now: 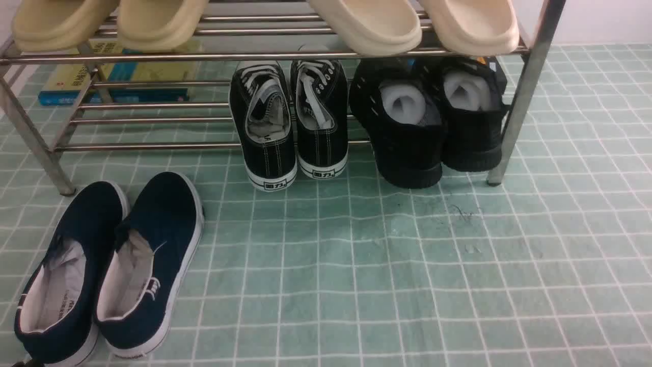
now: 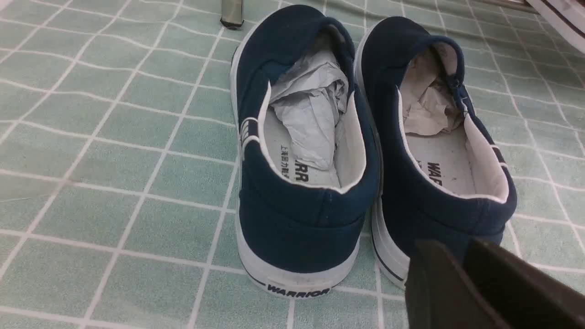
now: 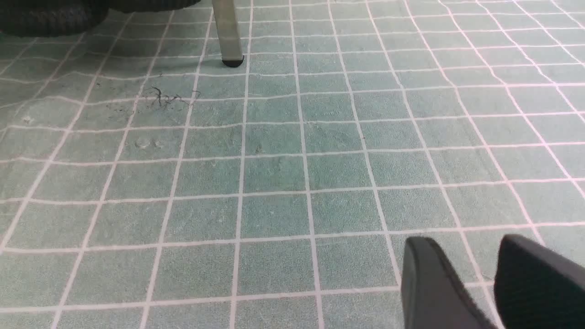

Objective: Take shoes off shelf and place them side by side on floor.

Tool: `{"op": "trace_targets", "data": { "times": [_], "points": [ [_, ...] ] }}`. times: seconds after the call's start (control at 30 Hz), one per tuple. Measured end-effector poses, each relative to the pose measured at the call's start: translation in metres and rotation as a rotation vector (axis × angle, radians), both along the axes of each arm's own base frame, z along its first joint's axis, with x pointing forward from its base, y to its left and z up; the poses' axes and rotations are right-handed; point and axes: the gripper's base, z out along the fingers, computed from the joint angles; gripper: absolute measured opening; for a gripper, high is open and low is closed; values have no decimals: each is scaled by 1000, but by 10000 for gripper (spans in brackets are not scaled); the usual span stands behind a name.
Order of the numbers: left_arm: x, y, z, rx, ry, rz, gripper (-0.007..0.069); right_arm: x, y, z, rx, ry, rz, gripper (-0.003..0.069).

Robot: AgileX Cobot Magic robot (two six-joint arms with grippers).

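Place: we take it for a home entryway, or a mock-up of one.
Rack: we see a low steel-tube shoe rack (image 1: 524,86) before a pale wall (image 1: 601,20).
Footwear: we count cream slippers (image 1: 372,28) on top, black canvas sneakers (image 1: 267,137) and black knit shoes (image 1: 407,148) below, navy slip-ons (image 1: 153,239) in front.
Floor: we note a pale green floor (image 1: 387,270) with a white grid.
Extras: books (image 1: 61,76) lie under the rack.

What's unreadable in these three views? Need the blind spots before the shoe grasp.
- Toes of the black shoes: in the front view, hidden under the upper tier of the shelf and the beige slippers.
- Opening of the left gripper: in the left wrist view, the frame edge cuts it off and its fingers overlap.
- Titles on the books: in the front view, too small and crossed by rods.
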Motion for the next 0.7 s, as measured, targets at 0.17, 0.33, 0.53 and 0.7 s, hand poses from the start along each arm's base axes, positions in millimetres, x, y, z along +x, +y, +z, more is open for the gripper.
{"op": "trace_targets", "data": {
  "times": [0.17, 0.33, 0.53, 0.7],
  "points": [
    [0, 0, 0, 0, 0, 0, 127, 0, 0, 0, 0, 0, 0, 240],
    [0, 0, 0, 0, 0, 0, 137, 0, 0, 0, 0, 0, 0, 240],
    [0, 0, 0, 0, 0, 0, 143, 0, 0, 0, 0, 0, 0, 240],
    [0, 0, 0, 0, 0, 0, 147, 0, -1, 0, -32, 1, -3, 240]
  ]
}}
